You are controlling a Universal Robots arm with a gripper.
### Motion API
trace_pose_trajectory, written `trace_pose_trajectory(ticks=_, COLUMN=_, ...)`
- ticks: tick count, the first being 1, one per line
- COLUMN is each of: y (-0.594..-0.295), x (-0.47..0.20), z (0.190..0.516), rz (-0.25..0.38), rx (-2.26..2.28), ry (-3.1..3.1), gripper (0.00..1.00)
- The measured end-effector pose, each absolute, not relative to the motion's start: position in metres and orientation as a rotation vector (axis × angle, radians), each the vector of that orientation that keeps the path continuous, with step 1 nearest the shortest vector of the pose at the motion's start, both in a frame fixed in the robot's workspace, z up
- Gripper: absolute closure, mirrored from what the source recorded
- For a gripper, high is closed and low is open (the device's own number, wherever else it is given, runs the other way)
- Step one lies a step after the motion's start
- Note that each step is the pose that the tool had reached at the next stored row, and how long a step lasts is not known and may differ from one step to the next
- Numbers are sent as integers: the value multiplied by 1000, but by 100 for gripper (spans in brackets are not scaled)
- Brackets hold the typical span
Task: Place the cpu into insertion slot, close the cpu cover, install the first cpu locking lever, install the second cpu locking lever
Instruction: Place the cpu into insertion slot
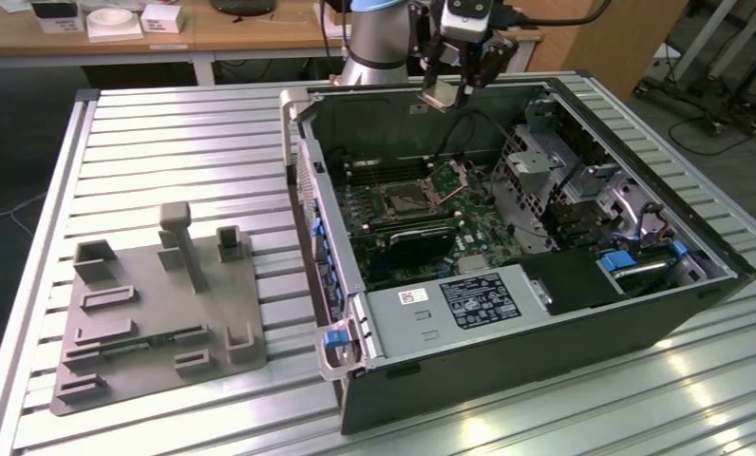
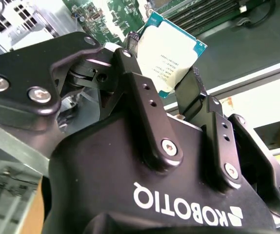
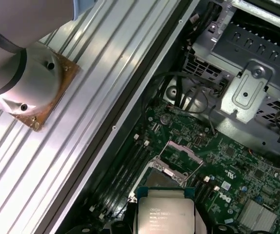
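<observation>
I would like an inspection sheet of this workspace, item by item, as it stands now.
Surface: slatted metal table, with an open computer case on it.
Job's things: chip held above the case; socket without a chip; cover raised.
Clutter: grey fixture plate beside the case.
Grippers: pincer shut on the chip.
Cables: black wires inside the case.
Surroundings: wooden desk behind the table.

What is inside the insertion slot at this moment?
Nothing: in the exterior view the insertion slot shows its bare dark centre, the cpu cover raised. The gripper holds the cpu above. The slot's contacts cannot be made out.
</observation>
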State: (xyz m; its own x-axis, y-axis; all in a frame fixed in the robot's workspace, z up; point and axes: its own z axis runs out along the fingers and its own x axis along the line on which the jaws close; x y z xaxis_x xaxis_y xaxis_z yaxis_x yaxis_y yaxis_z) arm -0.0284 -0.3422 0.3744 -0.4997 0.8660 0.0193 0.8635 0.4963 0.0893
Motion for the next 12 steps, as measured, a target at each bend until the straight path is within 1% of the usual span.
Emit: trace_pose_trajectory(ticks=12, y=-342, x=-29, z=374, rz=134, rx=1624, ry=2650, gripper=46)
